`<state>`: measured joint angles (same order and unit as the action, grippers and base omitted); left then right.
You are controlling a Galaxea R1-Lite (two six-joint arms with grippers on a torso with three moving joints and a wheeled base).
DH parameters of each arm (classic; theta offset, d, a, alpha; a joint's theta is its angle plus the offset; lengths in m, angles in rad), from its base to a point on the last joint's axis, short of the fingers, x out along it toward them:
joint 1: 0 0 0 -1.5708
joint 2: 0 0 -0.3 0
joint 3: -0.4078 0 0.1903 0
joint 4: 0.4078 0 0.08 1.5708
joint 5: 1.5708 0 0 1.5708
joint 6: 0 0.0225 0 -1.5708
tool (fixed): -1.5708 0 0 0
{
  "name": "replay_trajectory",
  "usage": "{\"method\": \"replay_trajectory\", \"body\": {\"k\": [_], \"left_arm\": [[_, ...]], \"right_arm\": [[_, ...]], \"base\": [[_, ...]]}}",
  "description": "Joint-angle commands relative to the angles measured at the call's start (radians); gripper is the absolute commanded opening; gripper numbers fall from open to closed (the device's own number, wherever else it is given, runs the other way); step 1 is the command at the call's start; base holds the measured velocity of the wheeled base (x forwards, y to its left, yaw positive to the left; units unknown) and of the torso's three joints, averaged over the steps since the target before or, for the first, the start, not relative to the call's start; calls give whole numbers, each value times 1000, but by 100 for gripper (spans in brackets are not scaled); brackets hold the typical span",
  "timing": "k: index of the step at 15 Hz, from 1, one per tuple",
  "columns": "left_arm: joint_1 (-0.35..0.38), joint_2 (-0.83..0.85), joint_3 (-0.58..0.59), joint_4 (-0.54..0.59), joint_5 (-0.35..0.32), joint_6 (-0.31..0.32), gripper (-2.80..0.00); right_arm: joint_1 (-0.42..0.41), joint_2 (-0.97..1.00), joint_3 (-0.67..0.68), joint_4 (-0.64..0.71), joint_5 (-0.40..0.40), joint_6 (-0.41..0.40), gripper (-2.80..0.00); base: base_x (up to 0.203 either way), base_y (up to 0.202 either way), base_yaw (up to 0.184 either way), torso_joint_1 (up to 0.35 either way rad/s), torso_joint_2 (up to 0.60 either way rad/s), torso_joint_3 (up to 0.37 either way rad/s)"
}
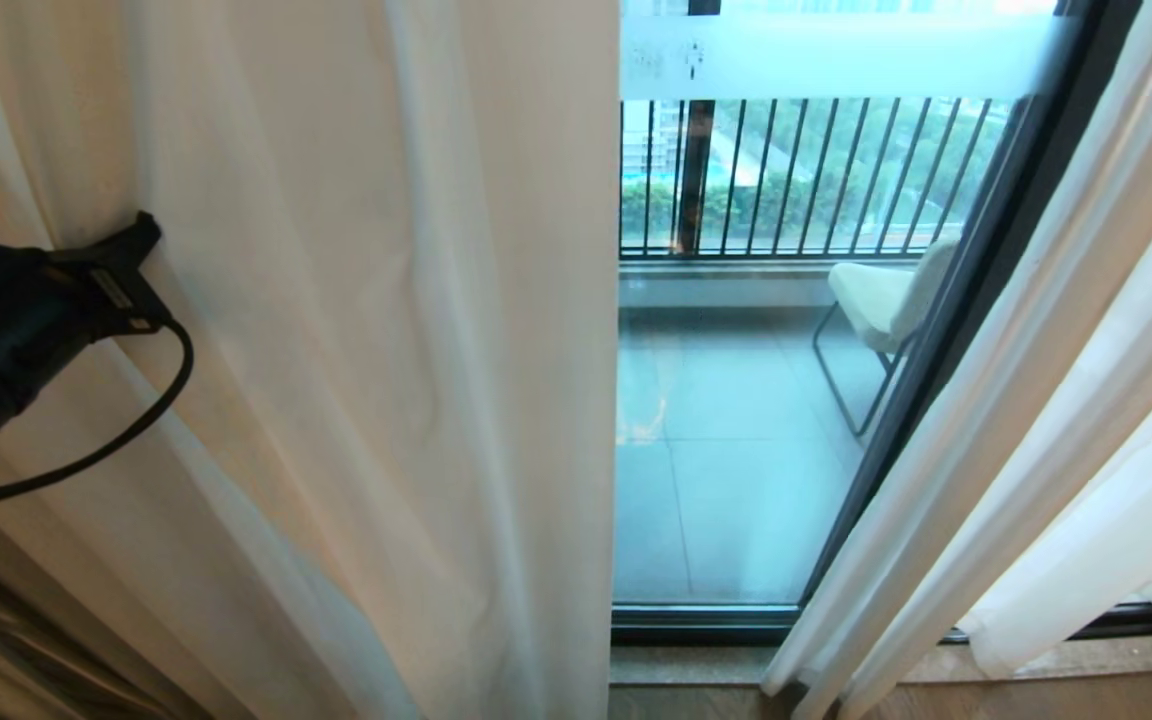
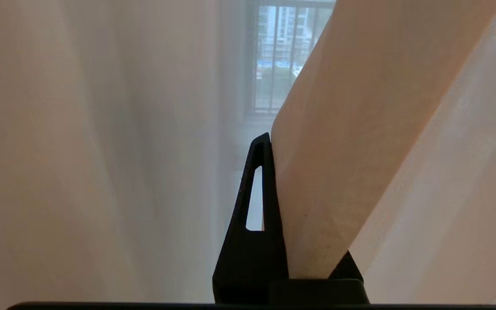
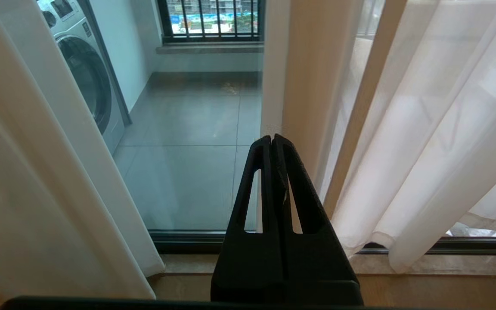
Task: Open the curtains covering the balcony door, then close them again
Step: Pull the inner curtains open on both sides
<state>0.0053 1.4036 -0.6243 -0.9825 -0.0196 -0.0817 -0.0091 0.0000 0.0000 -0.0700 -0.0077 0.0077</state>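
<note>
Here, left gripper [image 2: 269, 142] clamped tight on a fold of the left sheer curtain [image 1: 386, 350], right gripper [image 3: 272, 140] closed and empty, curtains parted, balcony door [image 1: 726, 420] glass exposed between them.

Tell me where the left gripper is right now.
In the head view the left gripper is at the left edge, shut on a fold of the left curtain, well left of the bare glass of the balcony door.

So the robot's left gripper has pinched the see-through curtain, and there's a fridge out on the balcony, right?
Not a fridge: the right wrist view shows a washing machine on the balcony. The left gripper has indeed pinched the sheer curtain.
</note>
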Motion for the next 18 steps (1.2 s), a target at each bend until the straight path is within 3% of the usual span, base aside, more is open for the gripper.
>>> {"method": "replay_trajectory", "body": {"k": [1,10,18], "left_arm": [[1,2,0,-5,0,-1,-280],[1,0,1,-7,3,0,-280],[1,-5,1,-5,3,5,-280]], "right_arm": [[0,0,0,-1,0,0,-280],[0,0,0,-1,0,0,-280],[0,0,0,-1,0,0,-280]], "base": [[0,197,0,2,5,0],[0,174,0,3,3,3],[0,0,0,0,0,0]]}}
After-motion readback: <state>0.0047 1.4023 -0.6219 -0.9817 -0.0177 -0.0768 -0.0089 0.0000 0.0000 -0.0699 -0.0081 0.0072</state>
